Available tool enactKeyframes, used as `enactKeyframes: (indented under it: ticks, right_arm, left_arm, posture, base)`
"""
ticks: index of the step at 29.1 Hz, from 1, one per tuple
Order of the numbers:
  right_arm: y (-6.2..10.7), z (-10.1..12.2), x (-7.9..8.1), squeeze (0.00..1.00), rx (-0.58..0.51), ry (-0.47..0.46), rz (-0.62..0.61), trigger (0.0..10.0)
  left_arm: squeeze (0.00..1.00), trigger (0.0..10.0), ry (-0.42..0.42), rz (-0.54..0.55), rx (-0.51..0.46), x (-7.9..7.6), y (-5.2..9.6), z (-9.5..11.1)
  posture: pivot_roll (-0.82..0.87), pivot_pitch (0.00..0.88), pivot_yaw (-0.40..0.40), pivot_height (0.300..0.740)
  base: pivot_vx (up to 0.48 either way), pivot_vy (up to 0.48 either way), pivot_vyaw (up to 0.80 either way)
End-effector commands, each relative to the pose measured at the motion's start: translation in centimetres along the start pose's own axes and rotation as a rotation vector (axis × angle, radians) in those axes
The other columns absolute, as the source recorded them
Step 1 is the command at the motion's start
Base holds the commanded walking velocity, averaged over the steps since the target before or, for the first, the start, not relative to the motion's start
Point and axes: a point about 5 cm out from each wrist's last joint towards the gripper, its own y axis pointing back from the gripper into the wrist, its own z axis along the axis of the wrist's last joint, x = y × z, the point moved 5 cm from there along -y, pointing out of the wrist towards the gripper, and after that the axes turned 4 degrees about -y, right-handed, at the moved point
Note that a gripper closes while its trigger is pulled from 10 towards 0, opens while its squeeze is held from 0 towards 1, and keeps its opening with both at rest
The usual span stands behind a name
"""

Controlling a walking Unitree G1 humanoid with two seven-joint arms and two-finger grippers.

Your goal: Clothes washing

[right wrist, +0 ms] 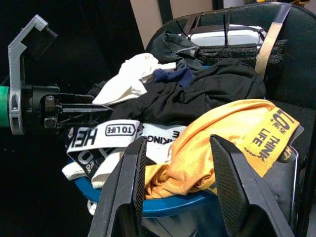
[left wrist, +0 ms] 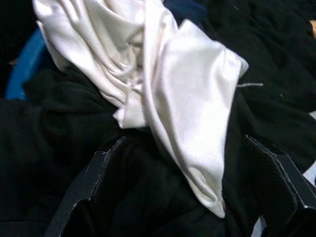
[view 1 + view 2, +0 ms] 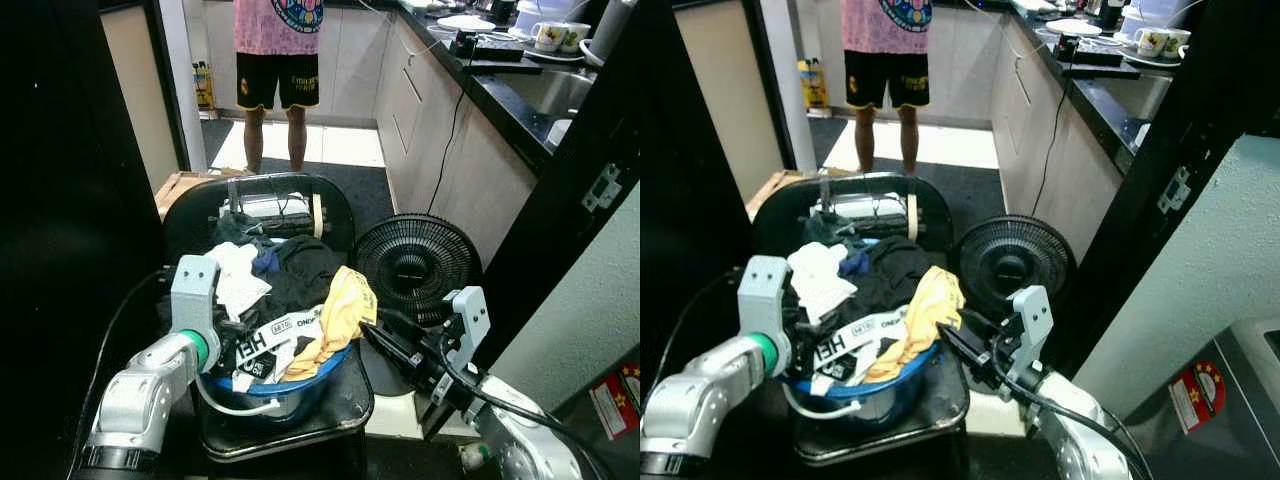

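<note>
A blue basin [image 3: 300, 390] heaped with clothes stands on a black chair [image 3: 345, 400]. On the heap lie a white cloth [image 3: 235, 275], black garments [image 3: 305, 265], a black-and-white lettered band [image 3: 285, 332] and a yellow garment [image 3: 342, 308]. My left gripper [image 2: 182, 197] is at the pile's left side, open, with its fingers [image 2: 94, 182] either side of the white cloth [image 2: 168, 98] and black fabric. My right gripper [image 1: 177, 140] is open just right of the basin, its fingertips close to the yellow garment [image 1: 232, 133].
A black floor fan [image 3: 415, 265] stands on the floor right of the chair. A person [image 3: 275, 60] stands in the kitchen aisle beyond. A dark counter [image 3: 520, 85] with cabinets runs along the right. A cardboard box [image 3: 180, 187] lies behind the chair, on the left.
</note>
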Motion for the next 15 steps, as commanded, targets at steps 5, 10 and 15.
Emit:
enactKeyframes:
  ticks: [5,10,15]
  right_arm:
    - [0.2,-0.3,0.0,0.00,0.020,0.015,0.002,10.0]
    - [0.1,-0.3,-0.1,0.00,0.022,0.017,0.004,10.0]
    - [0.1,-0.3,-0.1,0.00,0.021,0.017,0.004,10.0]
  left_arm:
    - [0.00,10.0,0.059,-0.085,0.138,-1.5,0.1,-3.3]
    - [0.00,9.3,0.080,-0.108,0.158,-1.7,0.2,-3.7]
    - [0.00,0.0,0.067,-0.134,0.153,-2.0,0.4,-3.6]
  posture:
    - [-0.03,0.098,-0.016,0.740]
    - [-0.03,0.100,-0.016,0.740]
    - [-0.03,0.101,-0.014,0.740]
  base:
    - [0.000,0.000,0.00]
    - [0.000,0.000,0.00]
    - [0.000,0.000,0.00]
